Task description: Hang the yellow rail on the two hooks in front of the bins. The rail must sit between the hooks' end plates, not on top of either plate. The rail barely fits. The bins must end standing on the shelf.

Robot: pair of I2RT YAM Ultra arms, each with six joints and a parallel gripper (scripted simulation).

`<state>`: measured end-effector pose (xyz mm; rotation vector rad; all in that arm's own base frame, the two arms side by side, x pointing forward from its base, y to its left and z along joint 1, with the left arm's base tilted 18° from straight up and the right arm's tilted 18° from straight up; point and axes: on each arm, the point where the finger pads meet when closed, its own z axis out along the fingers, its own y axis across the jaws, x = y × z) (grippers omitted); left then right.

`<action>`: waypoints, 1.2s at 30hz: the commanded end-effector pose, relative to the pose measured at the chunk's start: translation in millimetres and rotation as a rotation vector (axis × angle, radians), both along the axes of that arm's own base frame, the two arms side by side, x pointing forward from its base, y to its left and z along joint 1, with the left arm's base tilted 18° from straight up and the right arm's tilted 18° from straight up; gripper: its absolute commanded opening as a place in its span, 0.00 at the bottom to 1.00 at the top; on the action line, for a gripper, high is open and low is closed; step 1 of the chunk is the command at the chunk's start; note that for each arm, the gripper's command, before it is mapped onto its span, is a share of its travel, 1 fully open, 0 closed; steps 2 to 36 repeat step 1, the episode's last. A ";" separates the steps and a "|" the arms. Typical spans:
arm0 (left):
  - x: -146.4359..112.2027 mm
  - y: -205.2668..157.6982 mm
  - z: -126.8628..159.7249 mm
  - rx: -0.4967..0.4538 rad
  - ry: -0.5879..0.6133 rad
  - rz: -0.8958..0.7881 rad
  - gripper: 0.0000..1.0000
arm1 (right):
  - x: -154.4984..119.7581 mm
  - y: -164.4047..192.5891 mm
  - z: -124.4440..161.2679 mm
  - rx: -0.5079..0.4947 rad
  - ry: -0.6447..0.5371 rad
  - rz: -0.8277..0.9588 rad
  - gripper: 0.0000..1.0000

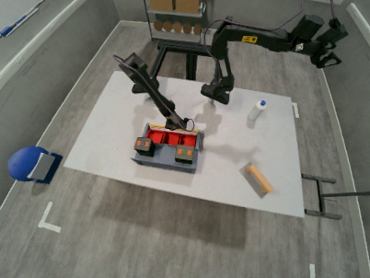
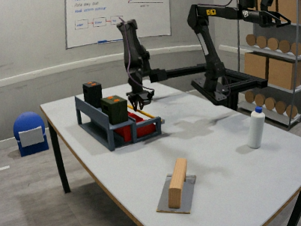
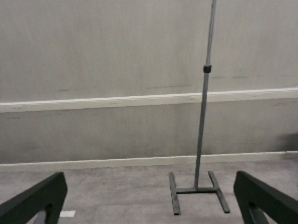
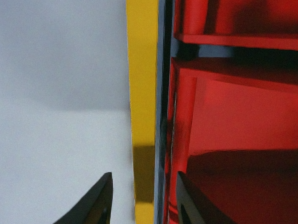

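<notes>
The yellow rail runs along the edge of the grey-blue shelf, beside the red bins. The bins stand in the shelf. My right gripper is partly open above the rail; in the right wrist view its fingers stand on either side of the rail, with nothing gripped. The hooks and their end plates are too small or hidden to tell how the rail's ends sit. My left gripper is wide open and empty, far from the shelf.
A black box and a green box stand on the shelf's upper part. A white bottle and a trowel with a wooden handle are on the table.
</notes>
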<state>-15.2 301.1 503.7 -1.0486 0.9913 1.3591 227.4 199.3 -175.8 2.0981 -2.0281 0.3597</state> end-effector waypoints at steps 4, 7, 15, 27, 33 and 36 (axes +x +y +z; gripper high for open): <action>-2.5 -13.6 14.1 0.052 0.008 0.008 1.00 | 7.7 16.3 10.0 0.039 -0.033 0.012 0.36; -2.5 -13.6 14.1 0.052 0.008 0.008 1.00 | 7.7 16.3 10.0 0.039 -0.033 0.012 0.36; -2.5 -13.6 14.1 0.052 0.008 0.008 1.00 | 7.7 16.3 10.0 0.039 -0.033 0.012 0.36; -2.5 -13.6 14.1 0.052 0.008 0.008 1.00 | 7.7 16.3 10.0 0.039 -0.033 0.012 0.36; -2.5 -13.6 14.1 0.052 0.008 0.008 1.00 | 7.7 16.3 10.0 0.039 -0.033 0.012 0.36; -2.5 -13.6 14.1 0.052 0.008 0.008 1.00 | 7.7 16.3 10.0 0.039 -0.033 0.012 0.36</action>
